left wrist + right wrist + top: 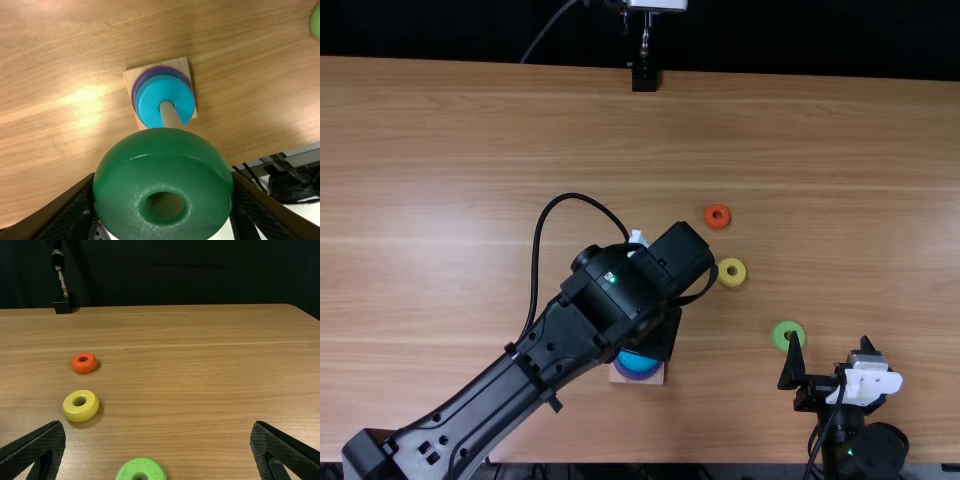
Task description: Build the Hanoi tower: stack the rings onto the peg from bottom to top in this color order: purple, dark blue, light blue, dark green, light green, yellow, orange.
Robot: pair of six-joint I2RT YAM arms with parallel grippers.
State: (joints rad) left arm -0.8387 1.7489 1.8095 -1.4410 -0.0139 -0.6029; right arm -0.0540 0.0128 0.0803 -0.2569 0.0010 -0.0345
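Dark green ring point(163, 172) is pinched in the left gripper point(164, 187), hole free, probably to slip down the peg point(170, 115). The right gripper point(158, 425) is wide open, holding nothing. Around the peg sit the light blue ring point(149, 100) and, lower, the wider purple ring point(135, 89). Right of it lie the light green ring point(126, 472), yellow ring point(79, 414) and orange ring point(84, 368).

Left arm point(510, 385) blocks worktop point(440, 130) from near-left corner to middle. Room to pass: far-left corner, right edge. Obstacles right of arm: orange ring point(717, 208), yellow ring point(731, 281), light green ring point(780, 334). Black stand point(644, 79) at far edge, mid-length.
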